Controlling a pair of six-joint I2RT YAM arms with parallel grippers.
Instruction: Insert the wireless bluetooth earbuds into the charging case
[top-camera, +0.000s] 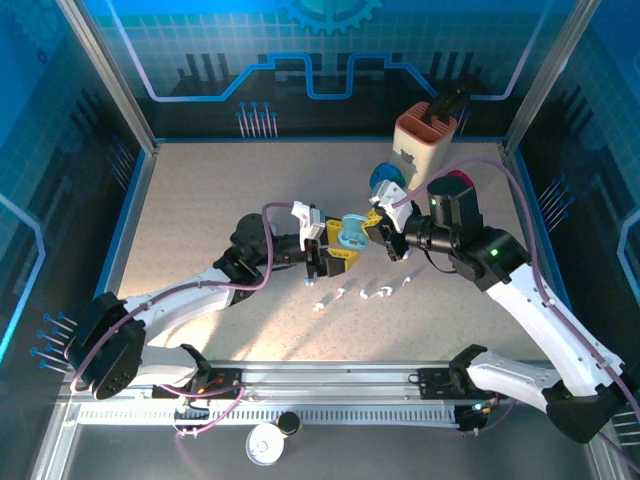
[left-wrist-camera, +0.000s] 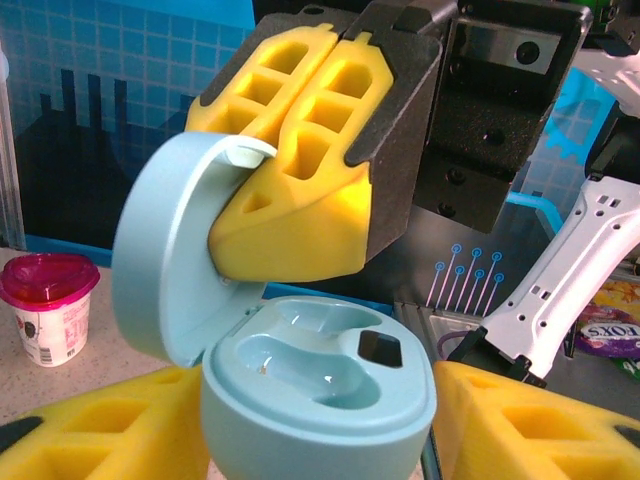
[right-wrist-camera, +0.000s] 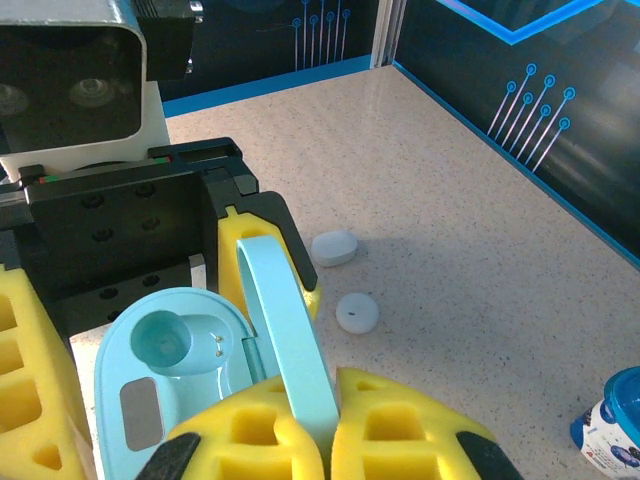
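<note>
A pale blue charging case (top-camera: 350, 238) hangs above the table between both grippers. My left gripper (left-wrist-camera: 320, 420) holds its body (left-wrist-camera: 300, 410), one yellow finger (left-wrist-camera: 90, 430) on each side. The hinged lid (left-wrist-camera: 160, 260) stands open. My right gripper (right-wrist-camera: 332, 420) is shut on the lid's edge (right-wrist-camera: 285, 330). Both wells (left-wrist-camera: 300, 360) of the case hold nothing. Several small white earbuds (top-camera: 370, 292) lie on the table in front of the grippers, untouched.
A beige holder (top-camera: 425, 140) and a blue-lidded cup (top-camera: 385, 180) stand at the back right. A red-lidded cup (left-wrist-camera: 48, 300) sits on the table beyond the case. Two small white pebble-like pieces (right-wrist-camera: 334, 247) lie near the left gripper.
</note>
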